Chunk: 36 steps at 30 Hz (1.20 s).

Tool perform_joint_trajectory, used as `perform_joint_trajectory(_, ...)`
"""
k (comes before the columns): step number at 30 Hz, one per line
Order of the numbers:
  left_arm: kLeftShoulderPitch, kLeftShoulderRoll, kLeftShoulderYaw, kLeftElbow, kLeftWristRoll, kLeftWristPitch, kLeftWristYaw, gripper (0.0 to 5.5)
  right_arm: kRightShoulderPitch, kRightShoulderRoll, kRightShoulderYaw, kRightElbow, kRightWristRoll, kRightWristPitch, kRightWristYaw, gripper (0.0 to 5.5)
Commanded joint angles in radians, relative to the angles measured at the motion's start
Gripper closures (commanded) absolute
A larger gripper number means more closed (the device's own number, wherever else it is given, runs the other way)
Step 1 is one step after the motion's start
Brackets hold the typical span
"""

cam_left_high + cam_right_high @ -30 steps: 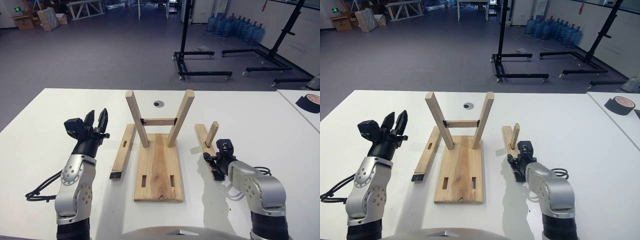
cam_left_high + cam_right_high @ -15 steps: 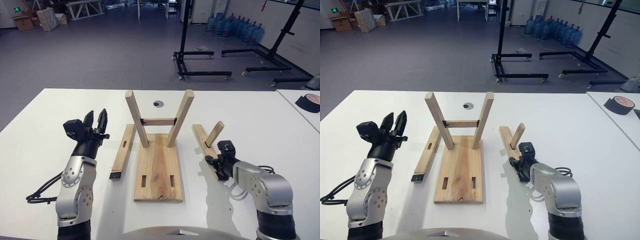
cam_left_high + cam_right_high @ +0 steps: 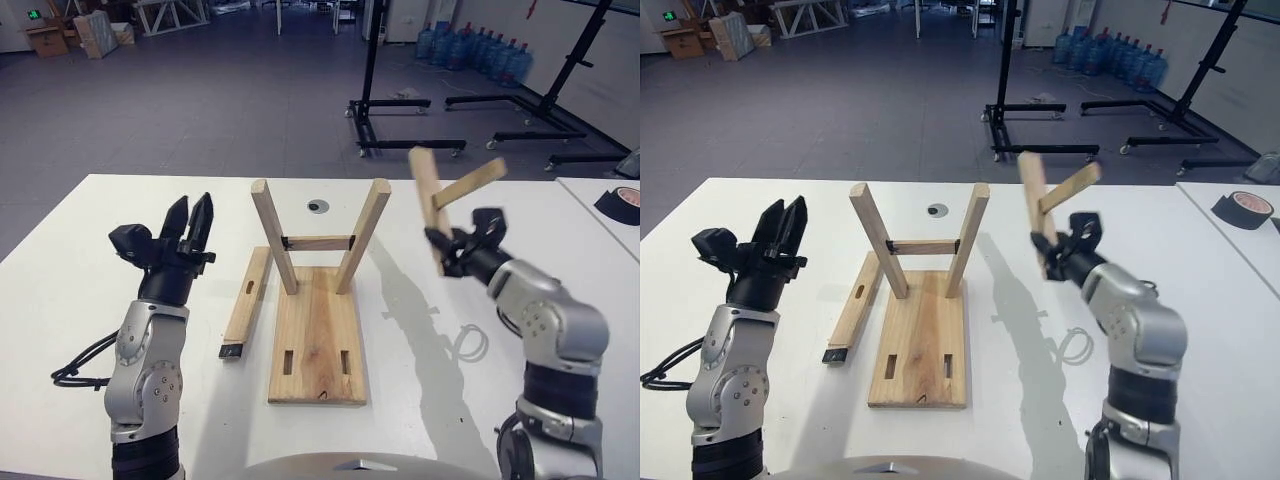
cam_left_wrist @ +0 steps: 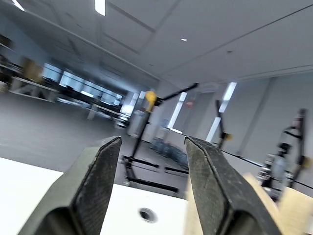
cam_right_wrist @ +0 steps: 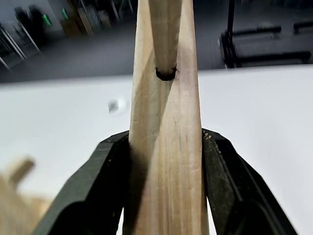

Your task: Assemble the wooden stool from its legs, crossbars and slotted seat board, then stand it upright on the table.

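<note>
— Clamping what, that right gripper?
— Its jaws are squeezing a leg, a crossbar jutting out beyond them.
— And the left gripper?
— Its jaws are gaping apart; the seat board is lying between both grippers, below them.

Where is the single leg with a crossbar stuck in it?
Head views: on the right, in the air, the right hand clamps the leg, beside the upright leg pair.

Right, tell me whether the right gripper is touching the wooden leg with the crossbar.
Touching. In the right wrist view the right gripper has both black fingers pressed flush against opposite sides of the wooden leg, with no gap.
</note>
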Motion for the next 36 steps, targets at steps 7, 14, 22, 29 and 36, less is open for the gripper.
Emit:
perform_joint_trajectory(7, 0.111, 0.224, -0.119, -0.192, -0.565, 0.318, -0.418, 2.06, 0.020, -0.060, 0.019, -0.295, 0.693, 0.223, 0.274, 3.47)
perform_joint_trajectory(14, 0.048, 0.300, -0.107, -0.121, -0.556, 0.359, -0.399, 1.72, 0.164, -0.190, 0.148, -0.373, 0.739, 0.192, 0.454, 3.47)
perform_joint_trajectory(22, 0.035, 0.310, -0.107, -0.137, -0.626, 0.383, -0.380, 1.72, 0.226, -0.284, 0.254, -0.402, 0.683, 0.117, 0.554, 3.47)
perform_joint_trajectory(29, 0.021, 0.352, -0.125, -0.176, -0.707, 0.425, -0.373, 1.72, 0.243, -0.309, 0.320, -0.417, 0.655, 0.069, 0.560, 3.47)
perform_joint_trajectory(36, 0.030, 0.356, -0.145, -0.142, -0.616, 0.421, -0.350, 1.72, 0.241, -0.317, 0.340, -0.426, 0.681, 0.058, 0.540, 3.47)
